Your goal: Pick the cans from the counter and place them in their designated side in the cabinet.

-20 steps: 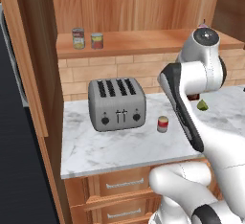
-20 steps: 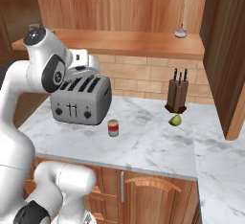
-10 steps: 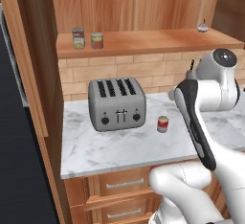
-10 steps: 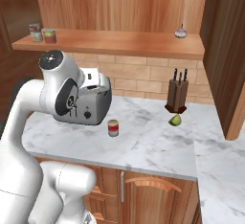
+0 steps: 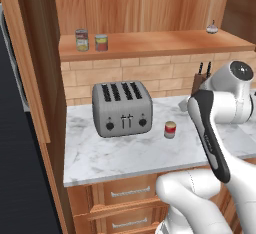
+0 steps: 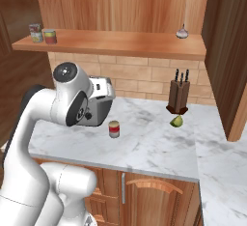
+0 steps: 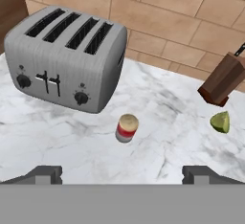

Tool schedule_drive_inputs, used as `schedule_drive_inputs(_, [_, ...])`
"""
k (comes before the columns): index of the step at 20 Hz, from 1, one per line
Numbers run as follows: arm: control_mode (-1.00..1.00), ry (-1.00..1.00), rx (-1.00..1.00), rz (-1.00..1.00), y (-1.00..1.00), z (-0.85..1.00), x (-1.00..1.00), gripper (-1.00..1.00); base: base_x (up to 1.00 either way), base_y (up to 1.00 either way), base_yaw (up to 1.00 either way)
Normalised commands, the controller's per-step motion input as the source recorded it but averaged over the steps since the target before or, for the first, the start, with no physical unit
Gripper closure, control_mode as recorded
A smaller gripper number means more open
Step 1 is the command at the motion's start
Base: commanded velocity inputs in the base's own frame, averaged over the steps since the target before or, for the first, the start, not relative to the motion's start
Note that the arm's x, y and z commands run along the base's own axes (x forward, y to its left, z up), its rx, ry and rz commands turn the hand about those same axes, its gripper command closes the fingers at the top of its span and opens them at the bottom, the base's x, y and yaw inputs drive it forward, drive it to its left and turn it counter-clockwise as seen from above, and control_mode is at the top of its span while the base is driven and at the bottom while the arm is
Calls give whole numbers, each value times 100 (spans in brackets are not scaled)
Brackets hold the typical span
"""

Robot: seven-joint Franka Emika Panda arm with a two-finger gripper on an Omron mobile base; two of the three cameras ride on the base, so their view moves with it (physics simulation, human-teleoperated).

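Gripper (image 7: 122, 173) wide open, empty, above worktop (image 7: 57, 141). Red can w/ pale band (image 7: 127, 128) upright on worktop, just right of toaster (image 7: 67, 55). Two other grey-topped cans (image 5: 101, 42) on cabinet shelf (image 5: 150, 43), left end.

You see a grey toaster (image 5: 121, 108), a knife block (image 6: 177, 96) (knives upright) and beside it a lime wedge (image 7: 220, 121).
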Motion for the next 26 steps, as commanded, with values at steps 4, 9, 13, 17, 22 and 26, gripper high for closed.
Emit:
schedule_drive_inputs(4, [-100,6,0,0,-11,-11,3,-100,0,0,0])
schedule_drive_inputs(9, [-100,7,2,0,-6,-14,2,-100,0,0,0])
schedule_drive_inputs(13, [-100,2,6,0,0,-18,14,-100,0,0,0])
schedule_drive_inputs(17, [-100,0,3,0,0,-26,21,-100,0,0,0])
schedule_drive_inputs(22, [-100,1,-1,-4,0,-32,28,-100,0,0,0])
schedule_drive_inputs(26, [-100,1,0,-6,0,-30,28,-100,0,0,0])
